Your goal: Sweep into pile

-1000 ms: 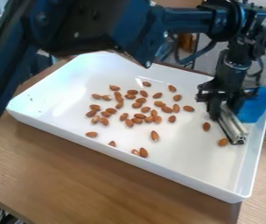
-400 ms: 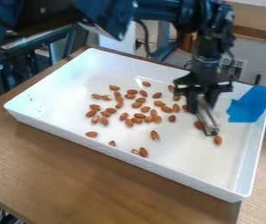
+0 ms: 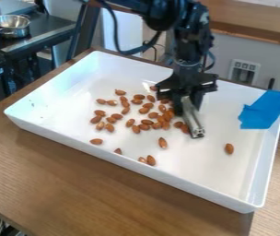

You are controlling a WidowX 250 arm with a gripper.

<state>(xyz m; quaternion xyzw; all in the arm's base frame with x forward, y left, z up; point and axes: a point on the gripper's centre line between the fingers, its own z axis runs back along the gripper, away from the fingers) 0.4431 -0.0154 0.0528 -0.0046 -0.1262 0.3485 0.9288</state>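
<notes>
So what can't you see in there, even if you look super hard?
All in the camera view:
- top end of the metal bar: hidden by the gripper
- whether almonds lie behind the gripper: it blocks them
- far end of the blue sheet: cut off by the right edge

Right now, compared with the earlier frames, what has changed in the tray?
The gripper has swept the metal bar left across the view, away from the blue tape, pushing almonds at the cluster's right side leftward. One almond shifted slightly left and now lies behind the bar. Nothing was let go; the tray, tape and leftmost almonds stayed put.
</notes>
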